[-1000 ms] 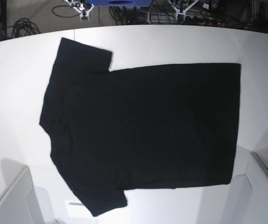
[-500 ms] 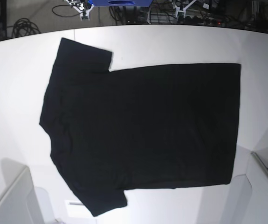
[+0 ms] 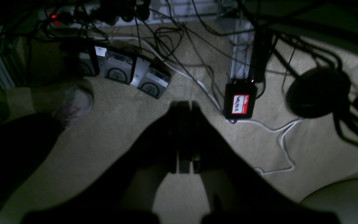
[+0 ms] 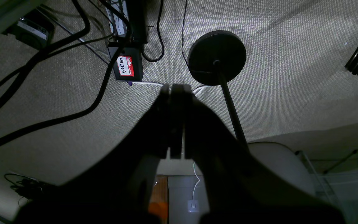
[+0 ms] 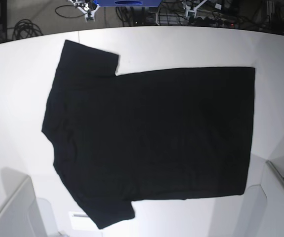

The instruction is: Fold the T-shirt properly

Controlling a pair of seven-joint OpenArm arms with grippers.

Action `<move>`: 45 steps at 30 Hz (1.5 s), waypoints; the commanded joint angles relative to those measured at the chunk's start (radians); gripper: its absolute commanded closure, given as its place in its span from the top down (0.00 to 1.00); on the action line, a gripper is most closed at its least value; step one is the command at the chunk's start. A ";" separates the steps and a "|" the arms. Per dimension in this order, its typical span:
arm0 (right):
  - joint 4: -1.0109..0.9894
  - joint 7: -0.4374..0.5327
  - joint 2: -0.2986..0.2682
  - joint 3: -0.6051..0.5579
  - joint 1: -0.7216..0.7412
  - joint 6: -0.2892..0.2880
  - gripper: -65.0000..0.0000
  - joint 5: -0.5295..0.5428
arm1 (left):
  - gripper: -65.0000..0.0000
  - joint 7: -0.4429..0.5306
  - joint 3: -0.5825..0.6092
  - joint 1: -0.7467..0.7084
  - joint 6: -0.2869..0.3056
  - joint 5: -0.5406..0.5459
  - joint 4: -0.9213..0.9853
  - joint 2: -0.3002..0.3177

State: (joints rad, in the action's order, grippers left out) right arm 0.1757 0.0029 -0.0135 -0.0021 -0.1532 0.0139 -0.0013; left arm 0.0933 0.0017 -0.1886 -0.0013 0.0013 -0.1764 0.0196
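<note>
Surface: white table point(image 5: 18, 74) seen from the base view, with cables and gear on the floor beyond its far edge.
T-shirt: the black T-shirt point(image 5: 151, 138) lies spread flat across the middle of the table, plain face up, sleeves toward that view's left, straight hem toward its right; no print shows.
Fold state: no fold is visible, so the task looks not yet begun.
Left gripper: the left gripper point(image 3: 183, 109) hangs over carpeted floor off the table, jaws pressed together, nothing between them.
Right gripper: the right gripper point(image 4: 176, 90) likewise points at the carpet, beside a round black stand base point(image 4: 217, 57); its jaws meet and hold nothing.
Floor clutter: a small black box with a red name label point(image 4: 128, 67) and several cables lie under both wrists.
Containers: none hold anything I can see; pale angular shapes at the lower corners of the base view are too unclear to name.
Risk, reach: both arms are well apart from the cloth, so they must travel in and open first; closed jaws arriving would only push the fabric and wrinkle it.
Risk, grip: black cloth gives little contrast, so pinching two layers or missing an edge seems likely.
Risk, drag: lifting one corner alone could skew the whole shirt.
</note>
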 commanded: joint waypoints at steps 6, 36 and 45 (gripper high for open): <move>0.000 -0.002 -0.003 -0.002 -0.006 -0.005 0.00 -0.003 | 0.00 0.001 0.002 -0.012 -0.006 -0.004 0.001 0.003; 1.028 -0.194 0.004 0.135 -0.624 -0.007 0.00 0.004 | 0.00 0.012 -0.012 -0.633 -0.004 -0.001 -0.865 0.135; 1.361 -0.254 0.047 0.236 -0.762 -0.007 0.00 0.004 | 0.00 0.003 -0.013 -0.908 -0.006 0.001 -1.342 0.216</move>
State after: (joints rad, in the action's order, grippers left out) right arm 1.5208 -0.2691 0.0322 0.2306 -0.8993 0.0059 0.0002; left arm 0.0830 -0.0124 -1.0710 -0.0036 0.0029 -1.5063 0.2359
